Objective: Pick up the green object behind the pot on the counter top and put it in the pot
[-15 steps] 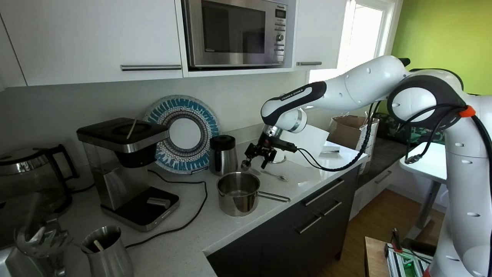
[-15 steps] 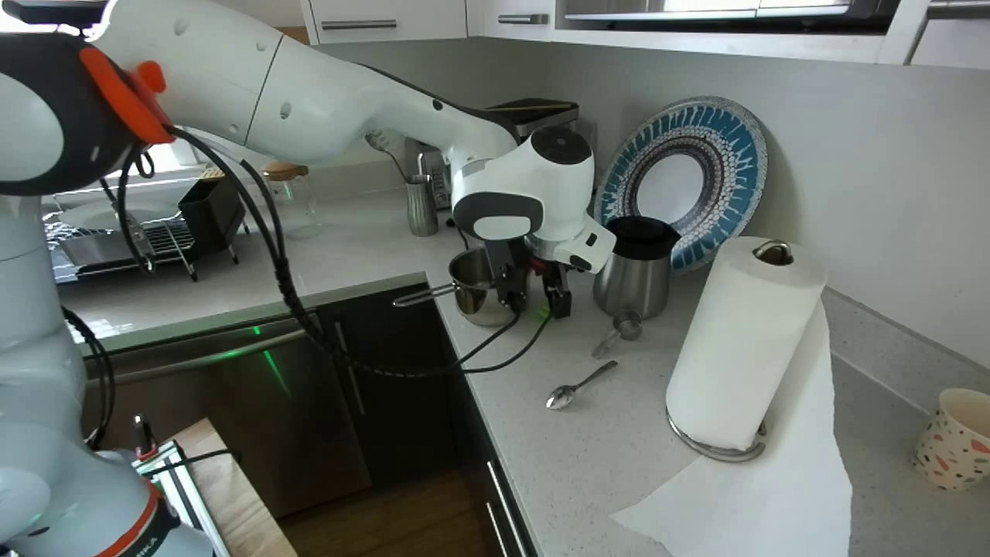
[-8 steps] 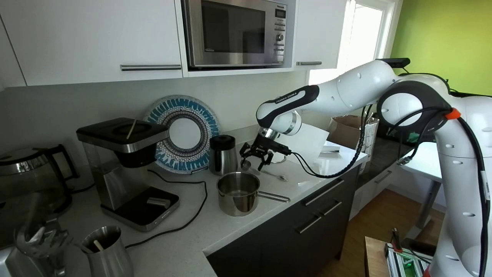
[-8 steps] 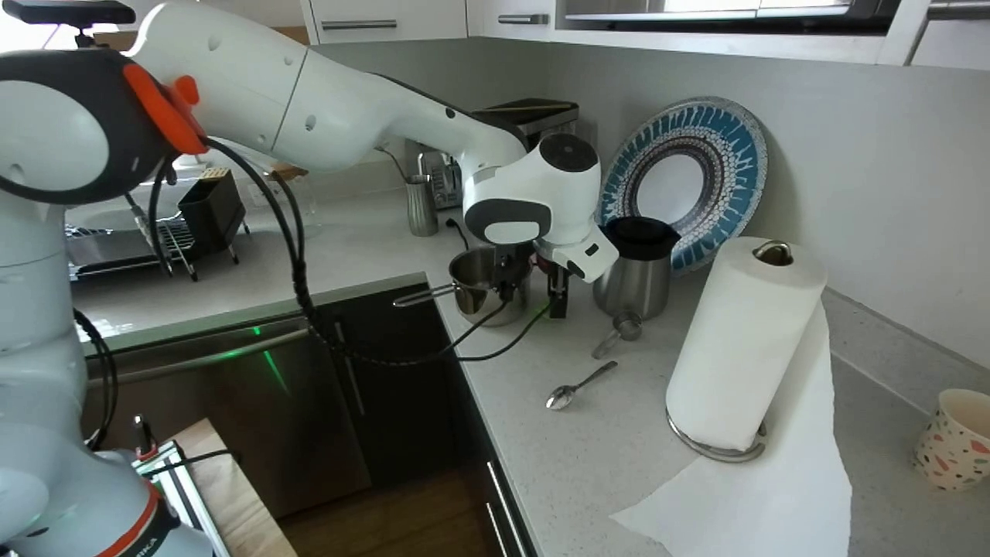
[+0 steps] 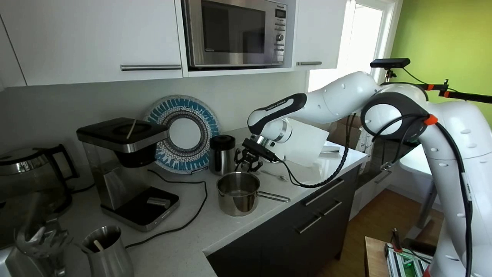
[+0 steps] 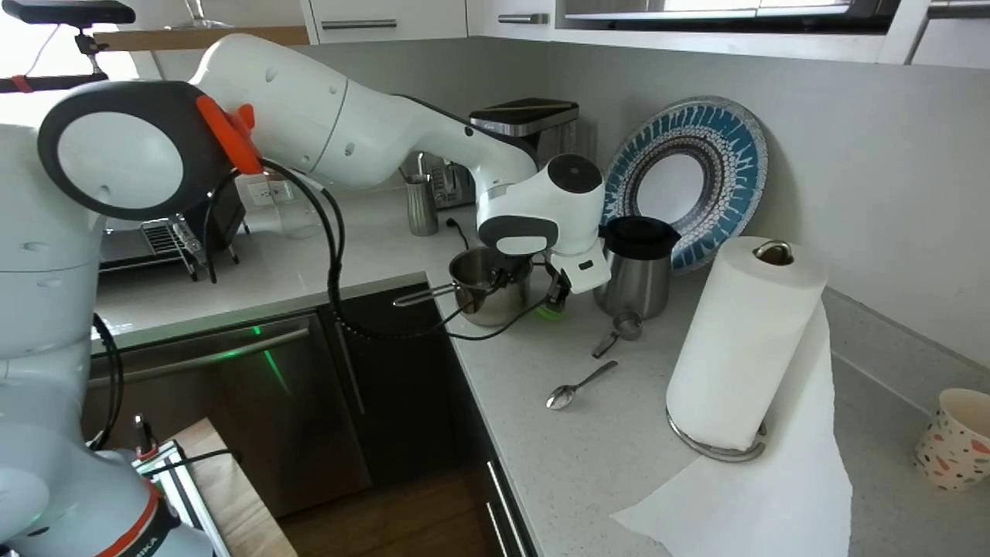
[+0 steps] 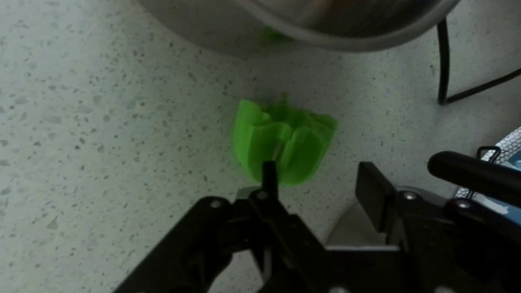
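The green object [image 7: 285, 142] is small, bright, lobed and cup-like. It rests on the counter top [image 7: 101, 162] beside the pot [image 7: 228, 28] in the wrist view. In an exterior view only its lower edge shows under a finger, the green object [image 6: 549, 313]; in an exterior view with the pot [image 5: 238, 200] in front, it is hidden. The pot is shiny steel with a thin handle. My gripper [image 7: 317, 173] is open and empty; one finger overlaps the green object's near edge, the other is off to its right. Contact cannot be told. The gripper [image 5: 246, 167] is tilted behind the pot.
A steel jug with a black lid [image 6: 638, 278] stands close to the gripper. A steel scoop [image 6: 626, 326], a spoon [image 6: 576, 387] and a paper towel roll [image 6: 742, 348] are on the counter. A coffee machine [image 5: 130, 173] and its cable lie on the pot's other side.
The arm has lowered and moved toward the pot and jug. The gripper has tilted more and sits lower near the green object. The pot has not moved.
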You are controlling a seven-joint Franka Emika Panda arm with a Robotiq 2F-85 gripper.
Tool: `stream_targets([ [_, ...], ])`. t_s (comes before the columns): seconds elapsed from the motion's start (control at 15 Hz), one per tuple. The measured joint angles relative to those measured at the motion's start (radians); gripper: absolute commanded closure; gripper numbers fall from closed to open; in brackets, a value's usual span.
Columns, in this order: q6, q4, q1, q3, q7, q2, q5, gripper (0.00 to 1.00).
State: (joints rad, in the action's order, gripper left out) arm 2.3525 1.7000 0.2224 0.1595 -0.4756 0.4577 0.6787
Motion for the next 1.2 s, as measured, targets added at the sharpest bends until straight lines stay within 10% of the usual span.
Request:
stream_targets([
  [0.2, 0.001, -0.016, -0.004, -0.01, -0.063, 0.021, 0.0, 0.98],
  [1.2, -0.027, -0.032, 0.004, -0.02, -0.049, -0.062, -0.002, 0.99],
])
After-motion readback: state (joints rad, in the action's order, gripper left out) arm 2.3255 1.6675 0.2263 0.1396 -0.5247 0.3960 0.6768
